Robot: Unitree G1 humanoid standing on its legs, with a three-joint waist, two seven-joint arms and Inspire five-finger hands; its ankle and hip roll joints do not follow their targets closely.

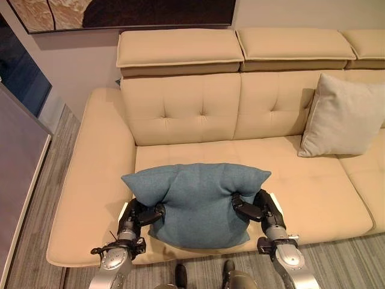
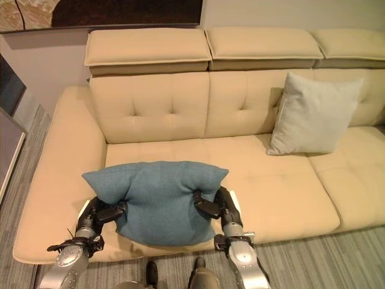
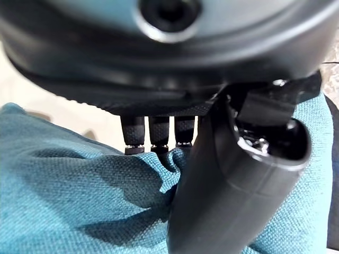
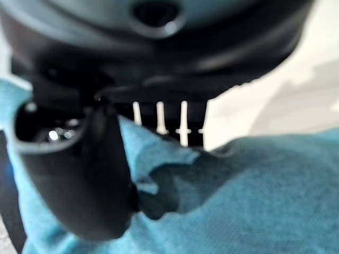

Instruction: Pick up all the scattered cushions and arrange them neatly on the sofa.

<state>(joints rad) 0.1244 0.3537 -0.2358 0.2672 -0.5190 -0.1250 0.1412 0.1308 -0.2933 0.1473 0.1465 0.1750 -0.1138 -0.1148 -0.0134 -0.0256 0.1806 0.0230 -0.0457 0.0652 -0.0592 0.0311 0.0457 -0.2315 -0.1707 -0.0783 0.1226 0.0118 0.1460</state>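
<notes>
A teal-blue cushion [image 1: 195, 201] hangs between my two hands above the front edge of the beige sofa's seat [image 1: 240, 153]. My left hand [image 1: 141, 215] pinches its left side, thumb and fingers squeezing the cloth [image 3: 95, 190]. On the other side my right hand [image 1: 255, 208] pinches the fabric [image 4: 254, 190] the same way. The cushion bunches where both hands hold it. A light grey cushion [image 1: 344, 115] leans upright against the sofa's backrest at the right.
The sofa's wide left armrest [image 1: 90, 180] lies beside my left arm. Raised headrests [image 1: 180, 48] run along the back, with a framed picture [image 1: 120, 12] on the wall above. Grey wood floor [image 1: 36, 241] lies at the left and front.
</notes>
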